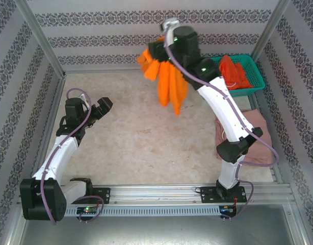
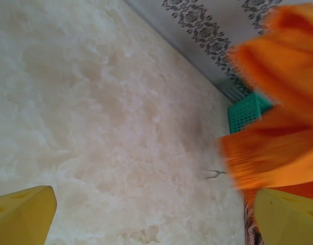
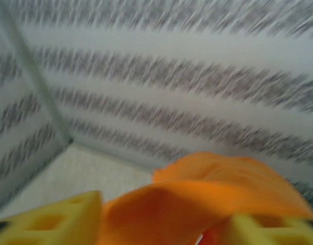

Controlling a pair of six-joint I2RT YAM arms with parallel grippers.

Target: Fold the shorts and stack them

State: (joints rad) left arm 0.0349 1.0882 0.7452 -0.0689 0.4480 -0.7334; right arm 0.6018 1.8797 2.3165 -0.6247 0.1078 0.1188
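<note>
On the left, my left gripper (image 1: 102,107) hangs low over the marble-look table (image 1: 141,143) with its yellow fingers (image 2: 24,214) spread wide and nothing between them. The arm is bent at the elbow, and the wrist is turned toward the middle of the table. Near the middle, at the far side, the orange shorts (image 1: 169,87) hang in the air as a long bunched bundle, clear of the table surface. They hang from my right gripper (image 3: 161,214). Its fingers stand apart, and the cloth lies draped across the gap. As far as I can judge, the cloth is not pinched. My right arm is stretched far forward and up, almost straight, with the wrist high near the patterned back wall (image 1: 95,41). I think the step in hand is to bring this pair onto the open table for folding. To do it well, the cloth should land spread out and not in a heap. My left gripper should then take one corner of the waistband so that both sides can be pulled flat. Further right, the teal mesh basket (image 1: 253,87) holds more orange shorts (image 1: 233,71). Nearer to me, at the right edge, the pink shorts (image 1: 251,127) lie folded, where I judge the stack should grow.
</note>
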